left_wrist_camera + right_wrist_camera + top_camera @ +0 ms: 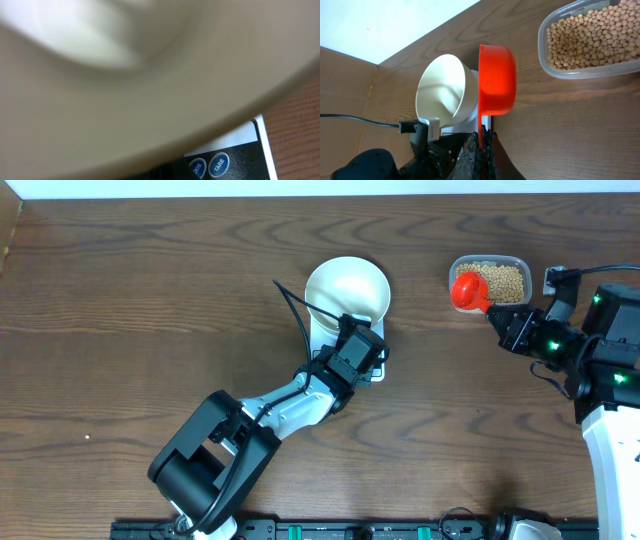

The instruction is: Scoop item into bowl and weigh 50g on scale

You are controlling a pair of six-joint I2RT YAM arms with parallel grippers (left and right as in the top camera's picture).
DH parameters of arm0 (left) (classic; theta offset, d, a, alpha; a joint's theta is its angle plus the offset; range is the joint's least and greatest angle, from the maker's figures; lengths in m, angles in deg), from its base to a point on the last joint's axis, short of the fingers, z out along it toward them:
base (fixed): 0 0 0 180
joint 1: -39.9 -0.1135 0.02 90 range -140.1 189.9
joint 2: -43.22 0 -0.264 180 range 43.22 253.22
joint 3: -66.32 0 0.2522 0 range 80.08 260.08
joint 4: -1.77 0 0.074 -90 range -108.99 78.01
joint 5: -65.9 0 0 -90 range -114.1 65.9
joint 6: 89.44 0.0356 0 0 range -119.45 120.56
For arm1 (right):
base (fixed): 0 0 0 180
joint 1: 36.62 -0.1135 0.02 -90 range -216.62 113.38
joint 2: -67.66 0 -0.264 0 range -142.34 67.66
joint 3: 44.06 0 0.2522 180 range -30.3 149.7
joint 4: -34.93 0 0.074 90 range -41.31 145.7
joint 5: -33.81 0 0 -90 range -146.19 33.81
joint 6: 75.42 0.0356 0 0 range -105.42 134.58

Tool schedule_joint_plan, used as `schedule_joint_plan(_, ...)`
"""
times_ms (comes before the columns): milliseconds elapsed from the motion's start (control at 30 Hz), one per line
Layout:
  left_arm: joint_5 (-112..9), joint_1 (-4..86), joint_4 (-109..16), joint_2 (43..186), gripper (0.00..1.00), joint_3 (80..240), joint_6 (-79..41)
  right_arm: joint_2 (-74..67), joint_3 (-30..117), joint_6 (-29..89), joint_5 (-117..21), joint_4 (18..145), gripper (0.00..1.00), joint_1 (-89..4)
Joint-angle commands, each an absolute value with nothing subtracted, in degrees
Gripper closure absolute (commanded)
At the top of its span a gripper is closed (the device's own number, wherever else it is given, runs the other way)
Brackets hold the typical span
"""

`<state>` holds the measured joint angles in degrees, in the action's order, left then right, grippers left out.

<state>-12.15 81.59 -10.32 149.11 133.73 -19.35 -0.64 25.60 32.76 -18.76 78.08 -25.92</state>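
The white bowl stands on the scale, which it mostly covers. My left gripper sits at the scale's front edge, its jaws shut and empty as far as I can see. In the left wrist view the bowl fills the frame, with the scale's TARE button below it. My right gripper is shut on the handle of a red scoop, held over the left end of the tub of beans. The scoop hangs on its side between the bowl and the beans.
The clear plastic tub stands at the back right of the brown wooden table. A black cable loops from the left arm past the bowl's left side.
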Motion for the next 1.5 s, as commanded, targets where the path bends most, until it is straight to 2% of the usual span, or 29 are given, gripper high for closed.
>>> schedule_joint_plan(0, -14.7, 80.7, -15.0, 155.2, 0.93, 129.5, -20.7, 0.0, 26.7, 31.6, -18.7, 78.1, 0.99, -25.7)
schedule_joint_plan(767, -22.3, 80.7, -15.9, 155.2, 0.93, 129.5, -19.6, 0.0, 26.7, 31.6, -18.7, 78.1, 0.99, -25.7)
schedule_joint_plan(1467, -22.2, 80.7, -17.9, 155.2, 0.93, 129.5, -19.7, 0.0, 26.7, 31.6, -18.7, 78.3, 0.99, -25.7)
